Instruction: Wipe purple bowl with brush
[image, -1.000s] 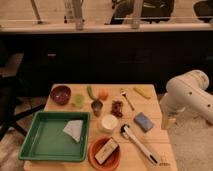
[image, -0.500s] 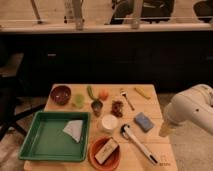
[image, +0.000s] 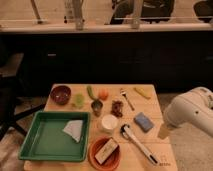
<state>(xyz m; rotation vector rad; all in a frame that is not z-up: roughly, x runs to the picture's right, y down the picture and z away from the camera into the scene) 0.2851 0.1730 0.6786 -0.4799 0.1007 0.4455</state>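
Observation:
The purple bowl (image: 60, 94) stands at the table's far left corner, dark maroon with a darker inside. The brush (image: 139, 145) lies on the near right part of the table, its dark round head toward the white cup and its white handle pointing to the near right corner. My gripper (image: 164, 131) hangs below the big white arm (image: 192, 111) just off the table's right edge, beside the blue sponge and a little right of the brush. It holds nothing that I can see and is far from the bowl.
A green tray (image: 47, 144) with a white cloth (image: 74, 129) fills the near left. An orange bowl (image: 105, 152), the white cup (image: 109, 122), the blue sponge (image: 143, 121), a fork (image: 126, 97), a banana (image: 142, 92) and small items crowd the wooden table (image: 150, 107).
The arm has dropped lower and come in toward the table's right edge. Nothing on the table has moved.

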